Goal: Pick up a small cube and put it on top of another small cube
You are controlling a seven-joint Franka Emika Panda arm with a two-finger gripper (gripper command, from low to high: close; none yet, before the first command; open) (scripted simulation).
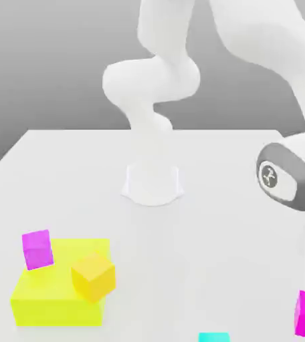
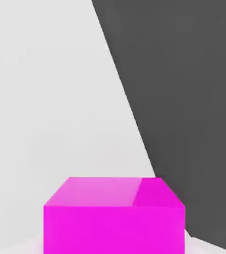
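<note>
The white arm [image 1: 158, 87] rose from its round base [image 1: 152, 184] near the middle of the white table [image 1: 202, 254], bent back on itself, arched overhead and came down along the exterior view's right edge. A grey-capped wrist joint [image 1: 283, 175] sat low on that side, and the links below it ran off the frame's edge.

Finger state: closed on a magenta cube.

A small magenta cube [image 1: 303, 312] showed as a sliver at the exterior view's lower right, just under the descending wrist. In the hand view the same cube [image 2: 114, 216] sat close to the camera, top face and one side face visible, held in the gripper, dark floor beyond.

On the exterior view's left, well apart from the wrist, lay the big flat yellow block [image 1: 55, 297]. A second magenta cube [image 1: 37, 249] sat tilted at its far left corner. The small orange-yellow cube [image 1: 93, 275] rested on the block's right part, turned corner-on to the camera.

A cyan cube [image 1: 213, 336] was cut off by the bottom edge.
</note>
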